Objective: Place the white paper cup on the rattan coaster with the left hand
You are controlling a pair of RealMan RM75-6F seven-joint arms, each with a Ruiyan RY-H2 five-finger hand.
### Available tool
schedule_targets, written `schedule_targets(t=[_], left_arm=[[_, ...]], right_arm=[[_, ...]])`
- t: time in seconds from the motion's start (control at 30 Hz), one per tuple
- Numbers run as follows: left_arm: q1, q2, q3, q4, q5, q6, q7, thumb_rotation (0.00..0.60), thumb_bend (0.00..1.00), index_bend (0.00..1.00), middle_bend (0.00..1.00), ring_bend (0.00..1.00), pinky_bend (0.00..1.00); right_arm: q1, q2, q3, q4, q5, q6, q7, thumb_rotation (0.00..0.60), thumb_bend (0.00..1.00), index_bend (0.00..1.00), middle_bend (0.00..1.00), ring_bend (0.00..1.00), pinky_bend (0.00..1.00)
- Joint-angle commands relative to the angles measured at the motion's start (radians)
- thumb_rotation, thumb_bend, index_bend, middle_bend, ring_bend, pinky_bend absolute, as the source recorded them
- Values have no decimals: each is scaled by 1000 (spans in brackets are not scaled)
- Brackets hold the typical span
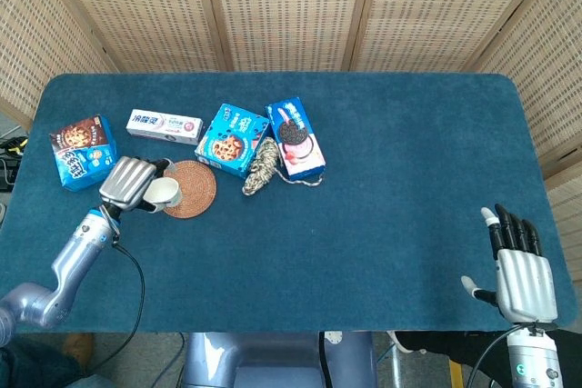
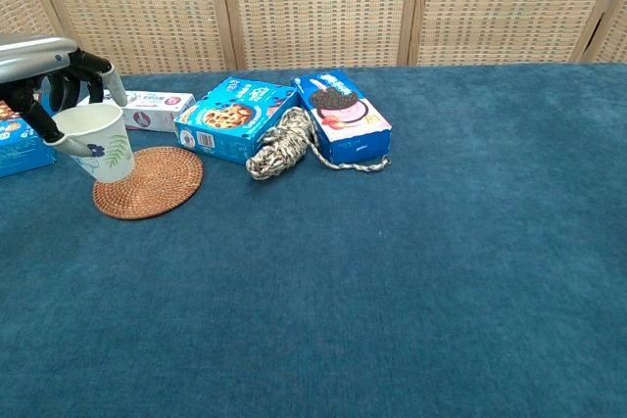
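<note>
My left hand [image 1: 130, 183] [image 2: 39, 70] grips the white paper cup [image 2: 98, 142] [image 1: 162, 193] by its rim and holds it in the air. The cup has a green leaf print and hangs over the left edge of the round rattan coaster [image 2: 149, 182] [image 1: 189, 189]. In the chest view the cup's base is a little above the coaster's left rim. My right hand [image 1: 519, 265] is far off at the table's near right corner, fingers spread, holding nothing.
Behind the coaster lie a toothpaste box [image 1: 164, 125], a blue cookie box [image 1: 232, 139], a ball of twine [image 1: 262, 166] and an Oreo box [image 1: 296, 137]. Another cookie box [image 1: 85, 152] lies left of my left hand. The blue tablecloth [image 1: 391, 188] covers the table.
</note>
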Motion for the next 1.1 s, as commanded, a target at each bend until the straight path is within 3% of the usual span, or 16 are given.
schedule_targets(t=[0.03,0.43,0.87,0.97,1.1], left_arm=[[-44,-44,-19,77,-31,-48,-55,600,0,370,511,541,503],[-134,-126,-32,203,-92,-133,-59,600,0,370,502,530,503],[-162,-139,-7,200,-139,-171,-8,600,0,338,478,503,503],[-163,-142,-4,201,-147,-167,5,600,0,307,439,465,503],[-164,-141,1,199,-154,-163,12,600,0,229,329,341,464]], right_arm=[[5,-4,5,5,14,-3,-4,600,0,0,0,0,0],[14,-6,15,15,59,-2,-4,600,0,0,0,0,0],[14,4,15,13,65,5,14,600,0,2,0,0,0],[14,6,14,13,64,6,18,600,0,3,0,0,0],[15,9,13,14,65,6,23,600,0,4,0,0,0]])
